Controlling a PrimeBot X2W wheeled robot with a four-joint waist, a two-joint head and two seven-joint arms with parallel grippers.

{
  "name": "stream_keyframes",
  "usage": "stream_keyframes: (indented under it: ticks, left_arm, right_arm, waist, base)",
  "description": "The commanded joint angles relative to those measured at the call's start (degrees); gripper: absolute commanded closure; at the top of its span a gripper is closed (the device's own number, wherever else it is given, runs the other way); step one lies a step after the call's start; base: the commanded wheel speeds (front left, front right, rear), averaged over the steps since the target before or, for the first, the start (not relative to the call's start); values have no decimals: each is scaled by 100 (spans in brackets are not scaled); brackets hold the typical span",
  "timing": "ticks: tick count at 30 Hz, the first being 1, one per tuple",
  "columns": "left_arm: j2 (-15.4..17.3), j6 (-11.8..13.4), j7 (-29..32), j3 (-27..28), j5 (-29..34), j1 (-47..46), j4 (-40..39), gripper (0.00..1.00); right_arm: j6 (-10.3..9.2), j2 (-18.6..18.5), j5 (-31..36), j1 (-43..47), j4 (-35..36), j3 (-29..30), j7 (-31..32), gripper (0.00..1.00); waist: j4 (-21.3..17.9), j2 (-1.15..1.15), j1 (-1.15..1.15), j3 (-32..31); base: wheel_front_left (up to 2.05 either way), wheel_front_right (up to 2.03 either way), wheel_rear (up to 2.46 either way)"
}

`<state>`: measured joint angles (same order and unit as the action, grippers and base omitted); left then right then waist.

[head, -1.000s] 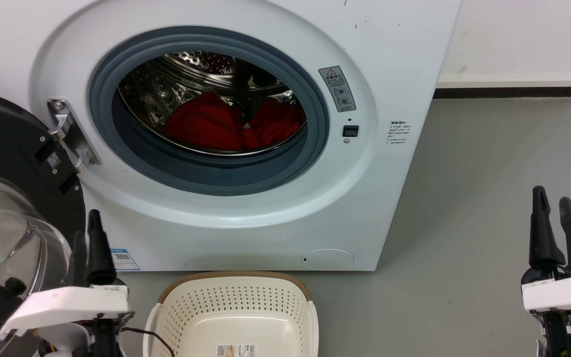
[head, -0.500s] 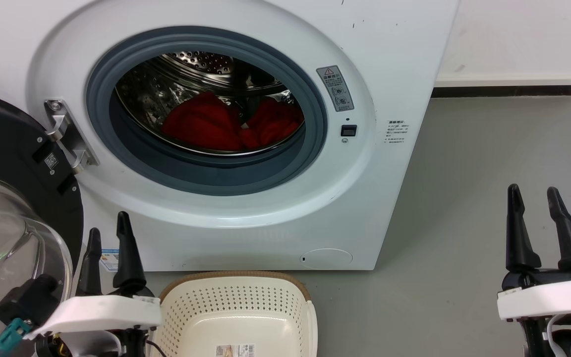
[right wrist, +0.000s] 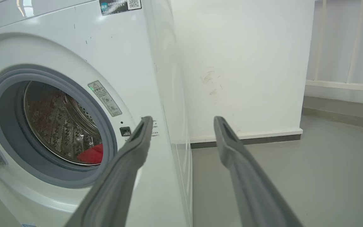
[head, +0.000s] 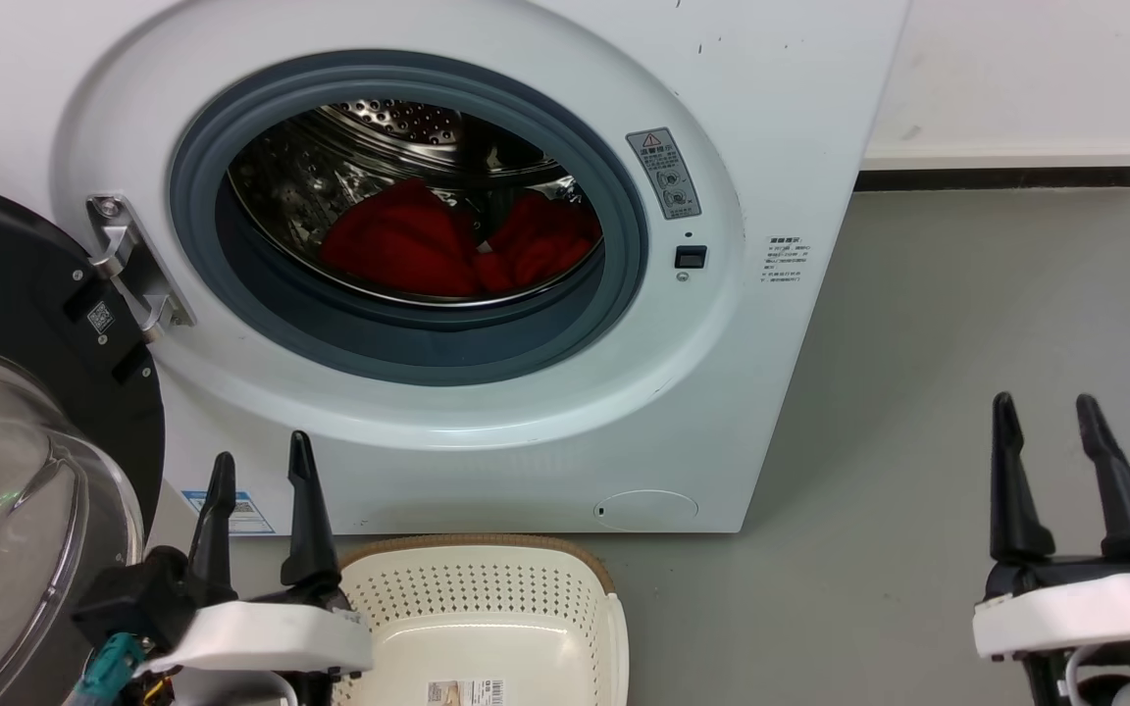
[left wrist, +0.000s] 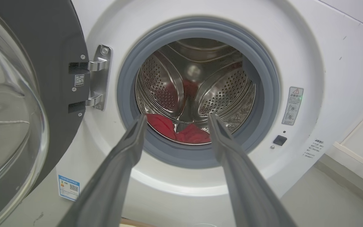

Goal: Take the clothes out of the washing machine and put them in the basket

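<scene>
The left hand point(head: 262, 448) has its two fingers point(head: 307, 510) spread apart with nothing between them; its wrist is cut off by the bottom edge of the head view. The right hand point(head: 1044, 401), well off to the other side over bare floor point(head: 918, 324), is likewise spread and empty, its base also cut off. Just beside the left hand, on its right, sits the basket point(head: 472, 541); the hand's white housing covers its left corner, and the part nearest the robot runs out of frame. A barcode label point(head: 467, 692) on its bottom is half cropped, its print too small to read. Ahead of the left hand's fingertips stands the washing machine point(head: 722, 412), with its door point(head: 6, 284) standing wide to the hand's left and the glass bowl partly out of frame. Further ahead and above, well apart from either hand, the clothes point(head: 408, 250) lie low in the drum point(head: 379, 127); only red folds show, and the grey seal point(head: 408, 343) hides their lower edge. A blue label point(head: 249, 512) low on the machine is partly behind the left fingers. The warning sticker point(head: 665, 175) shows a red triangle, its text illegible; so is the small print point(head: 787, 261) right of the latch point(head: 692, 258). A QR code point(head: 100, 317) sits on the door frame
</scene>
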<state>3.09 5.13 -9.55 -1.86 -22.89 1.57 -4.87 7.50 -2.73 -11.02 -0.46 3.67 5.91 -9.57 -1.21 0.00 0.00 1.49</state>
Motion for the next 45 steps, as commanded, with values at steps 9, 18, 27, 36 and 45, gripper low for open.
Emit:
stream_keyframes:
  ticks: [9,18,27,36,45]
  left_arm:
    - [102,80,-154,-222,549,82,257,0]
    - [146,30,-270,-332,1024,89,360,0]
    - [224,117,-373,-493,1468,141,368,0]
    - [87,-71,-471,-261,1573,217,420,0]
    - [27,-202,-549,-210,1952,280,506,0]
  right_arm:
    - [-1,-24,320,112,-351,23,-153,0]
    - [-2,-24,788,162,-544,-184,-271,0]
    - [-2,-24,1294,201,-585,-244,-369,0]
    - [-2,-22,1045,251,-710,-215,-466,0]
    - [-2,-22,1174,271,-791,-213,-549,0]
  waist:
    - [-34,0,0,8]
    - [-76,0,0,27]
    - [-98,0,0,36]
    - [-112,0,0,24]
    - [-131,0,0,18]
  base:
    - [0,0,0]
    - [0,0,0]
    - [0,0,0]
    - [0,0,0]
    - [0,0,0]
